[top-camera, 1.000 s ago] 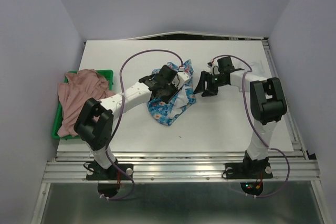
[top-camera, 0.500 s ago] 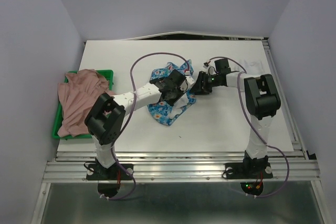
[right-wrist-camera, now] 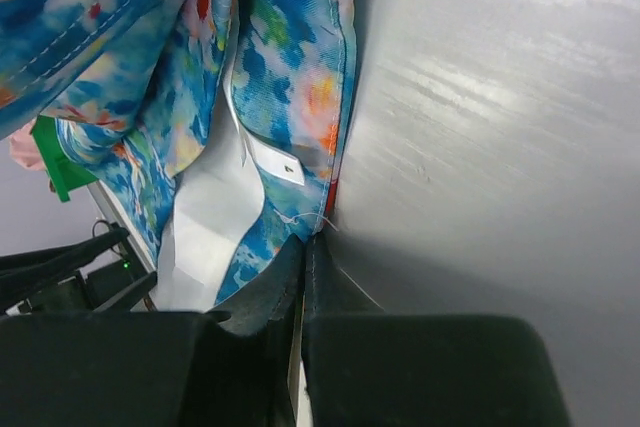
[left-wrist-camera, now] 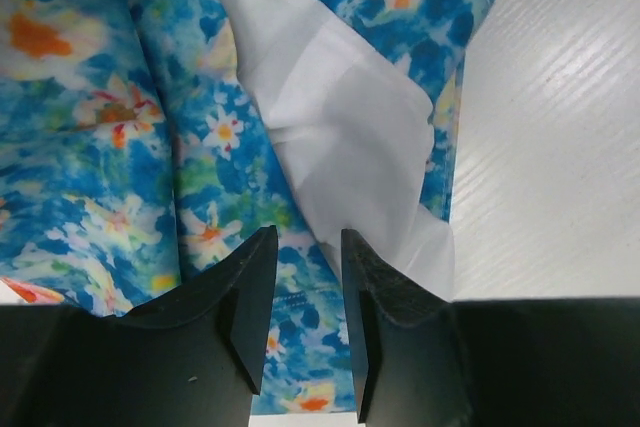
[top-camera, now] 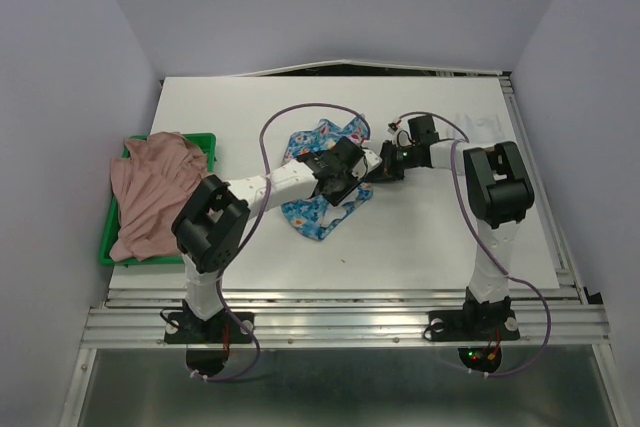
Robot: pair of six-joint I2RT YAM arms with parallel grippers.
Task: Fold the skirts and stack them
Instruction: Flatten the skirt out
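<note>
The right end effector pinches a hem of the blue flowered skirt; the left end effector, narrowly parted, sits over it.

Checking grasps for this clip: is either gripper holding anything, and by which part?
The right gripper is shut on the blue flowered skirt, pinching its stitched edge. The left gripper stands open over the same skirt, apparently holding nothing.

Nothing reads legibly, not even the tag on the skirt.
</note>
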